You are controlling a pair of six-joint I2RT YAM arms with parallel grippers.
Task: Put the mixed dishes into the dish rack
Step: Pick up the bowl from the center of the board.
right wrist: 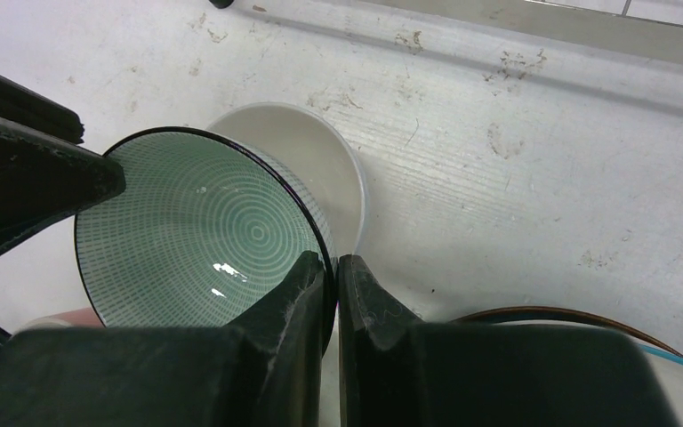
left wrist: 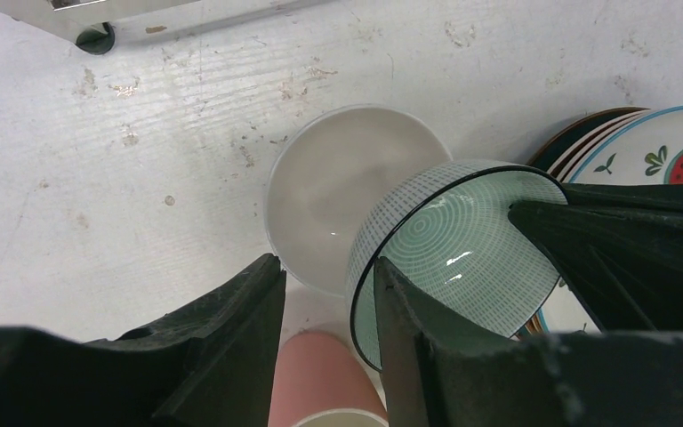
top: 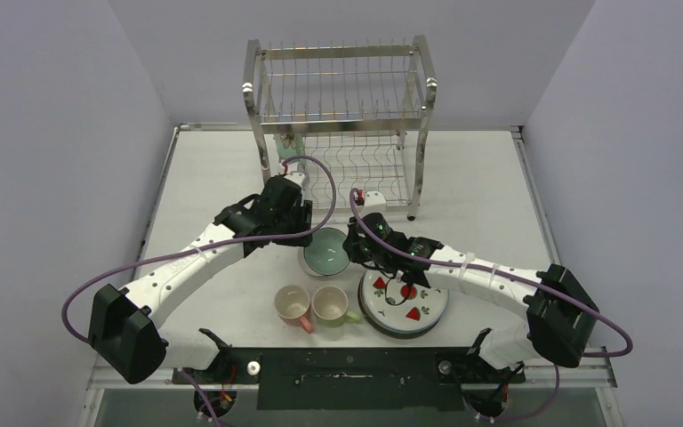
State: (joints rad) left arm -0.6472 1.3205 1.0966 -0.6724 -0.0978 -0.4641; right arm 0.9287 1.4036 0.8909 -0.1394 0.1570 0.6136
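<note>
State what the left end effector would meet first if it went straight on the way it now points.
Likely the white bowl, straight ahead between the left end effector's fingers; the tilted mint-green bowl's rim may touch first, depth unclear.

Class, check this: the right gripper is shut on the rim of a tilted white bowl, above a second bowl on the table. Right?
One mistake: the right gripper holds the green patterned bowl, not a white one. The white bowl is the second one, on the table beneath. The right wrist view shows it.
</note>
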